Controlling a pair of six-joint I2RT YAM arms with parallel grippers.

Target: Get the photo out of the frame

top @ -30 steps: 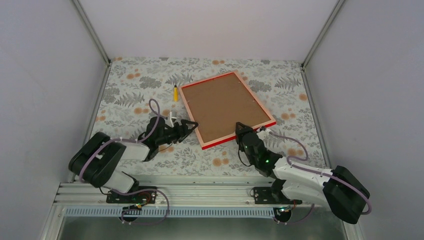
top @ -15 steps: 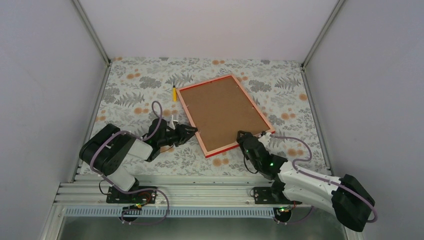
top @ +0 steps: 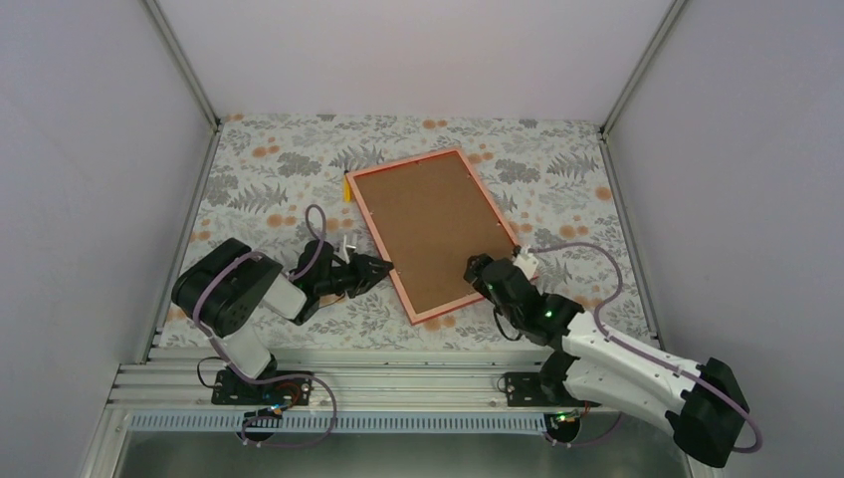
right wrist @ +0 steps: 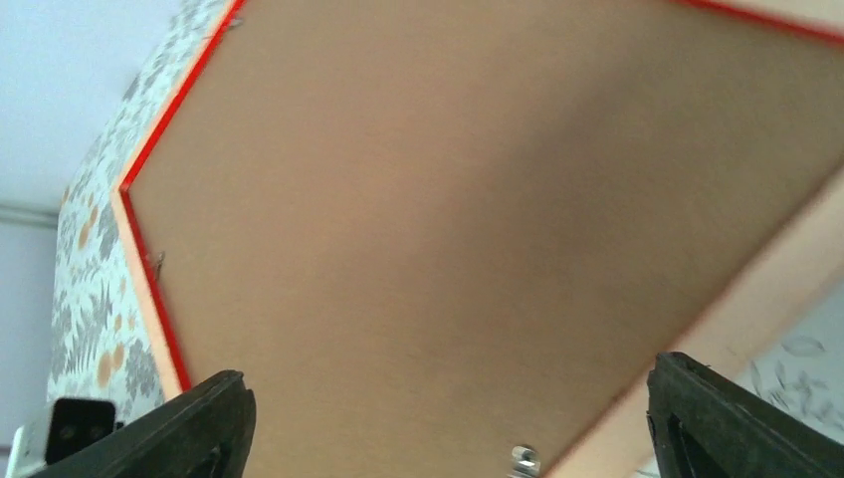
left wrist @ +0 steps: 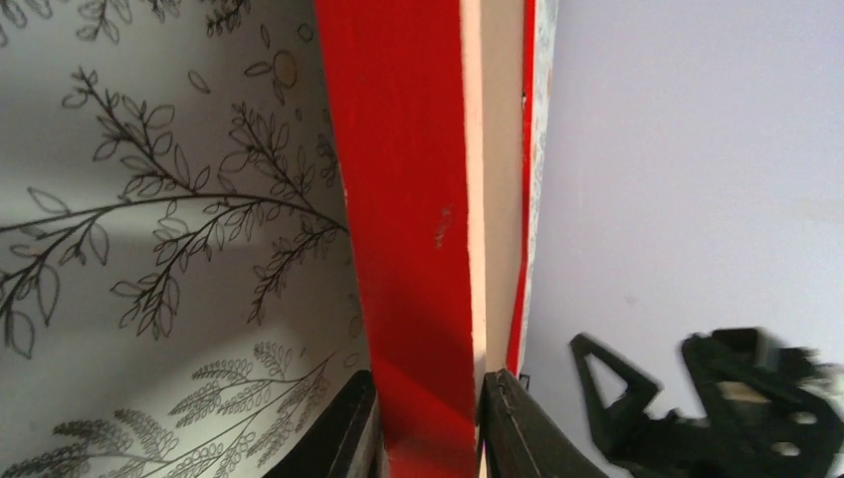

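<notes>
Top external: left gripper [top: 382, 267] low, arm folded back, clamped on left long edge of frame [top: 433, 231]. Frame thin red, brown backing up, mid-table [top: 259, 189]. Right gripper [top: 477, 267] at near-right corner, jaws spread wide; contact unclear.

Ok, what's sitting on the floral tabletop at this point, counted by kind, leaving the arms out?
Thin red rectangular picture frame with brown fibreboard backing: 1
Small yellow-handled tool: 1
Total: 2
</notes>
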